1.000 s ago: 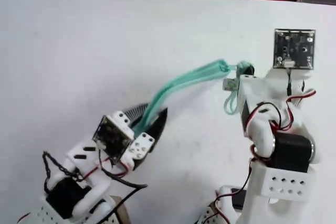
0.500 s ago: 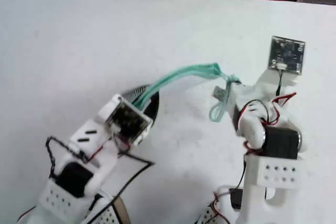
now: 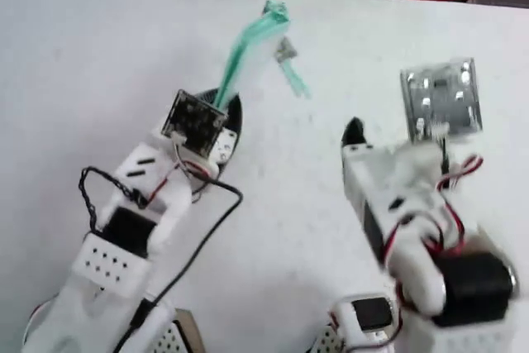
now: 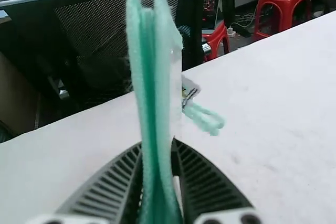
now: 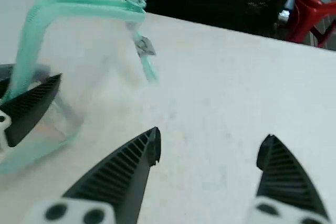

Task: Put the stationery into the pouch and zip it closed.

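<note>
The mint-edged clear pouch [image 3: 248,43] is pinched at its near end by the left gripper [image 4: 157,182] and held out toward the far middle. The right gripper [image 5: 210,145] is spread wide, apart at the right. Zipping seems in hand; the zipper pull [image 5: 143,46] would need regrasping if closure is incomplete.

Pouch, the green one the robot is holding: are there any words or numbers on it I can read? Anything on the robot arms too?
No text can be read in these pictures.
pouch: clear with green edges, no print shows on it.
zipper tag: too blurred to tell whether it bears any mark.
camera board on the right arm: any marks are too small to read.
</note>
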